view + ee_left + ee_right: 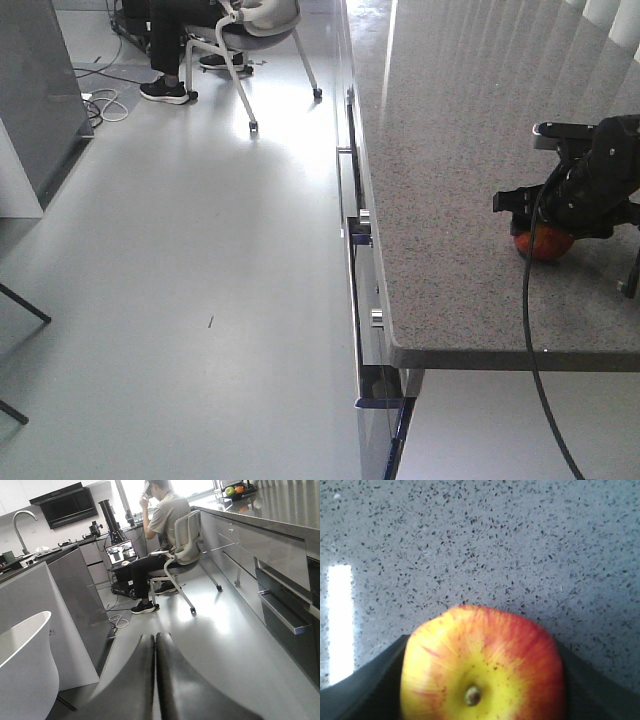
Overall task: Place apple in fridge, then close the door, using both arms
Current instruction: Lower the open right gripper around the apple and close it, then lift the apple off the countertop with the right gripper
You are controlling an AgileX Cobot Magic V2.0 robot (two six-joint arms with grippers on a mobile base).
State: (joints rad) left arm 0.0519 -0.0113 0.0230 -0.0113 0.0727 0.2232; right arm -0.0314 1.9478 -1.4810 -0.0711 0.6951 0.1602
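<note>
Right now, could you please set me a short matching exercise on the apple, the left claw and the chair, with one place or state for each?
Things:
1. apple
2. left claw
3. grey chair

Places or states:
A. shut, with nothing held, above the floor
B. occupied by a seated person
C. on the speckled countertop, flanked by the right claw

Right pairs: 1-C, 2-A, 3-B.
</note>
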